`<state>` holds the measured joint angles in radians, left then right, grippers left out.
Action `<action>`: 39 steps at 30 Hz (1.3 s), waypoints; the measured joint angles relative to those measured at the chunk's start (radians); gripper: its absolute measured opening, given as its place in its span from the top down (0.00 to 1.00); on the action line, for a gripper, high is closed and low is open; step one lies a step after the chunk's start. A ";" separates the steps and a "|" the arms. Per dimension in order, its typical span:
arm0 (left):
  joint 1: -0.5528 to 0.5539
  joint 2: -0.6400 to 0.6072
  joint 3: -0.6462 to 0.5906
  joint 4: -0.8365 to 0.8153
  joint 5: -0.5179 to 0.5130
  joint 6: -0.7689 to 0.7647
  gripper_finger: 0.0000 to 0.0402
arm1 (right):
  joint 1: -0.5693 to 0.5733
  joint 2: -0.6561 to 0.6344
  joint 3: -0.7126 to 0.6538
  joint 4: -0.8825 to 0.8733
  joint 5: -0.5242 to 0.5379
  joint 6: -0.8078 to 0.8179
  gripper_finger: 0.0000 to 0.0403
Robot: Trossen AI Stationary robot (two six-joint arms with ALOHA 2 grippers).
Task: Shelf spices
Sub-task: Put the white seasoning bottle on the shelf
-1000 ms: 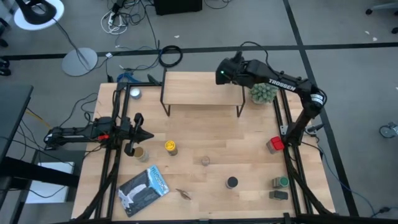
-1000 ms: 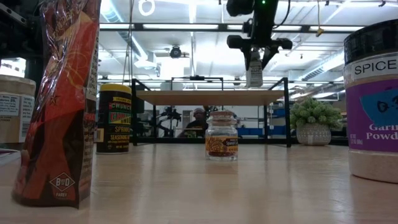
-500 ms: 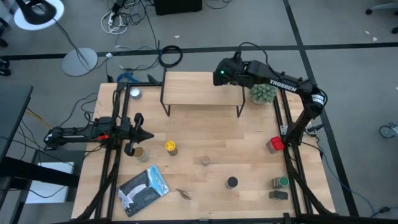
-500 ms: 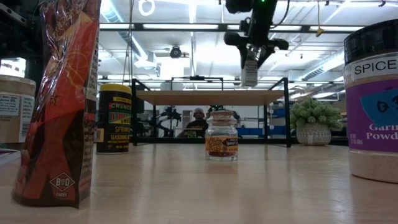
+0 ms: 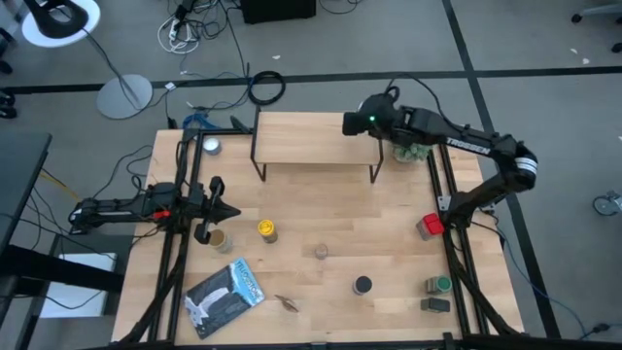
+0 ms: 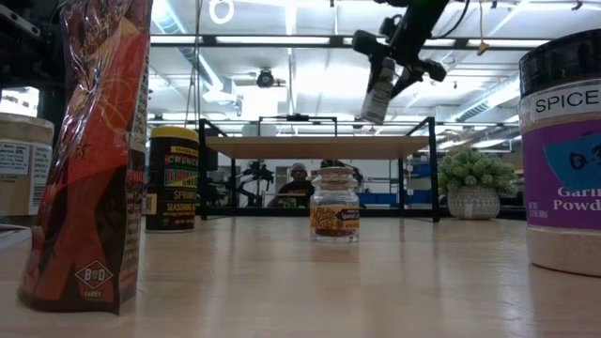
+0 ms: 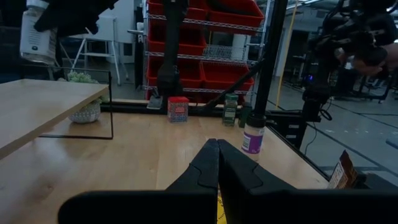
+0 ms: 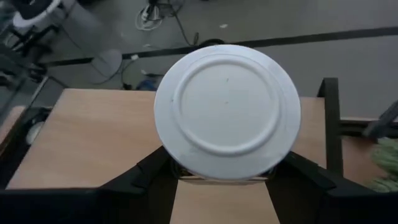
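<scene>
Shelf (image 5: pixel 313 136) top bare; plant (image 5: pixel 412 146) beside.

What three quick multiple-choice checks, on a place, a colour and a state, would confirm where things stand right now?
1. Where is the right gripper?
A. Above the shelf's right end
B. Down beside the plant
C. Over the flat packet

2. What colour is the cap of the bottle it carries?
A. Black
B. White
C. Tan

3. How does that bottle hang?
A. Standing upright on the shelf
B. Tilted in the air, off the shelf
C. Lying flat on the table

Answers: 1 A, as the high view puts the gripper over the shelf's right end. 2 B, as the right wrist view shows a round white cap. 3 B, as the low view shows the bottle slanted, clear above the board.
</scene>
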<state>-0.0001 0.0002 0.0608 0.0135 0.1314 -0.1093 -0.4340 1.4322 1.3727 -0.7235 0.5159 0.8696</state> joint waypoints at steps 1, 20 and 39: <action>0.000 0.000 0.000 0.000 0.000 0.000 0.98 | -0.008 -0.002 -0.001 -0.007 -0.004 -0.005 0.49; 0.000 0.000 0.000 0.003 0.000 0.000 0.98 | -0.085 0.123 0.119 -0.177 -0.095 0.020 0.49; 0.000 0.000 0.000 0.003 0.000 0.000 0.98 | -0.070 0.121 0.150 -0.304 0.008 0.056 0.49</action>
<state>0.0001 -0.0001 0.0606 0.0170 0.1317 -0.1095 -0.5037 1.5528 1.5230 -1.0275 0.5244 0.9260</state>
